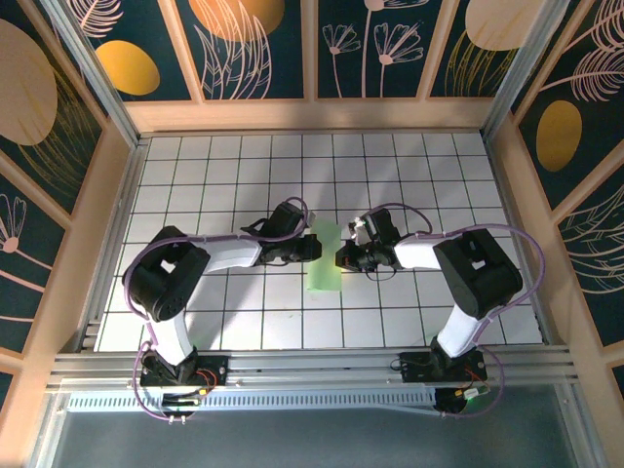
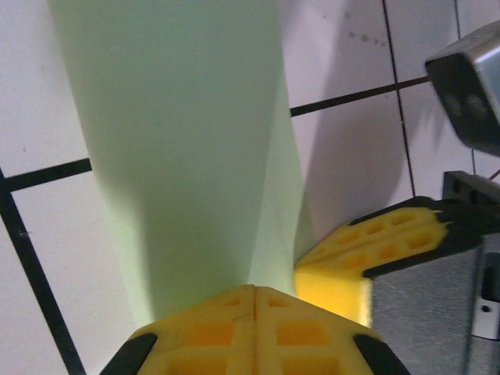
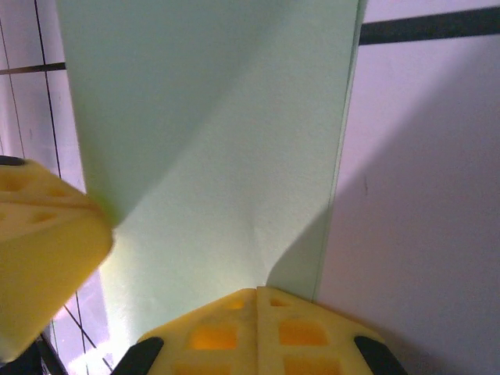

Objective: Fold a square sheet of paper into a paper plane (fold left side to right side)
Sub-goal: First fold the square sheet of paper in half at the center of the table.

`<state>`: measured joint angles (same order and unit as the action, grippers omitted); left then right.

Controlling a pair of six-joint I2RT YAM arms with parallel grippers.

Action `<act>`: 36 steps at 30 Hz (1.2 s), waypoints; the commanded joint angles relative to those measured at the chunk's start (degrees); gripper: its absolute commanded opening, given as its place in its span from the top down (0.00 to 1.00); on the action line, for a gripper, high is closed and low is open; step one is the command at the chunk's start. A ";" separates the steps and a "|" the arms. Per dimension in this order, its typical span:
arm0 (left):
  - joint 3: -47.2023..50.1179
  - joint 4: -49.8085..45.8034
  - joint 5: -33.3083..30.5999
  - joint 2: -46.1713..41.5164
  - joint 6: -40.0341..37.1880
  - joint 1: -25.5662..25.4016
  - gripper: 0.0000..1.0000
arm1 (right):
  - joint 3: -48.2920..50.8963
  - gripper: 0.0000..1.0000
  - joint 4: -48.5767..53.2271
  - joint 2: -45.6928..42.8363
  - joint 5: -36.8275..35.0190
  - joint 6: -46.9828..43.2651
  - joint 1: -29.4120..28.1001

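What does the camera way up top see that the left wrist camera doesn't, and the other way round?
From the top: both whole arms, the flowery walls, and the folded green paper as one long strip on the grid table, between the left gripper and the right gripper. From the left wrist: a close look at the paper's long crease, and the left gripper's yellow fingers shut together at the paper's edge, with the right gripper's yellow finger beside them. Both: green paper, white tiles, both grippers.
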<state>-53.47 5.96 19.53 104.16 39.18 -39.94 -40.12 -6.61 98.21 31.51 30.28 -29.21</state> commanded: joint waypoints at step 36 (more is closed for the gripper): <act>13.84 11.97 1.85 -10.62 -1.99 5.76 1.00 | 0.16 1.00 7.59 3.40 -7.69 -3.17 -0.67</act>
<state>-38.81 16.75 19.53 94.80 38.54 -33.52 -41.21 -5.54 98.74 30.98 28.36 -29.45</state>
